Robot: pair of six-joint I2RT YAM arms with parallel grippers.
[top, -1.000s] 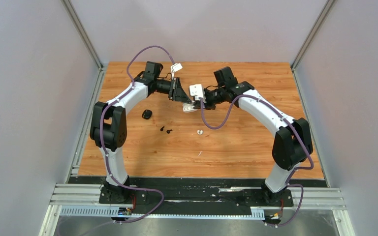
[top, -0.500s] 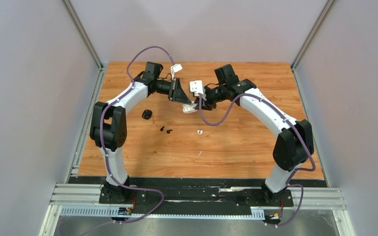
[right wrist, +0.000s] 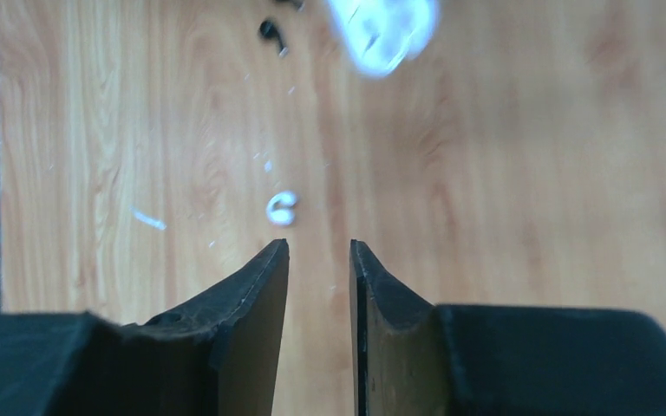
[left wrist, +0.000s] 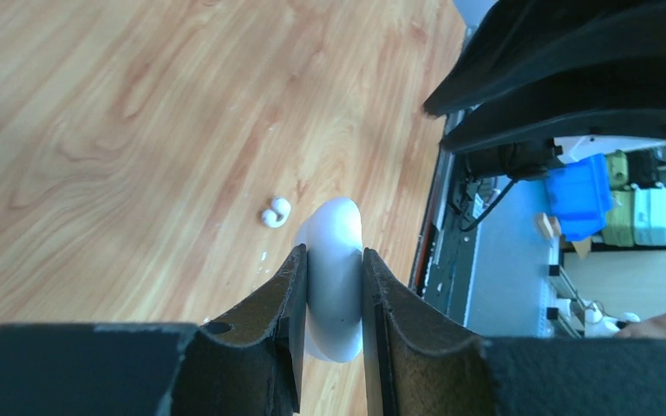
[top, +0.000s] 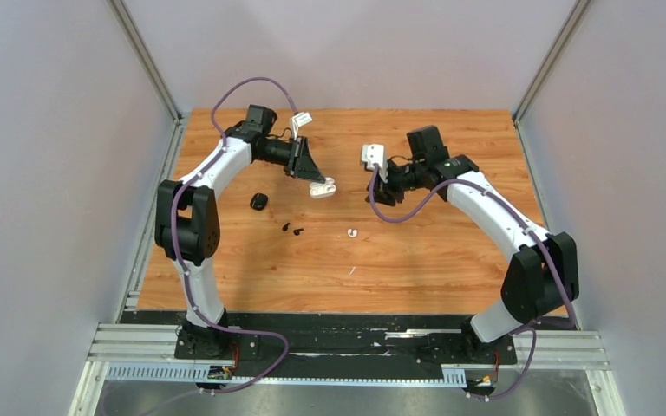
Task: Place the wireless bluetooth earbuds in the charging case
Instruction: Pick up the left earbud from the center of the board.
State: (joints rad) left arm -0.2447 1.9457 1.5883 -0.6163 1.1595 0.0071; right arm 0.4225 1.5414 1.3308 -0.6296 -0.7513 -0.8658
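Left of centre in the overhead view, two tiny black earbuds are left on the brown wooden tabletop, the rounded white charging case is clamped aloft in the left gripper for loading, and a white earbud lies unobstructed below-left of the empty, slightly parted right gripper.

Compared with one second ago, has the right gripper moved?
Yes. In the top view the right gripper went rightward: earlier it was straight beyond the loose white earbud, and now it is to the right of it.
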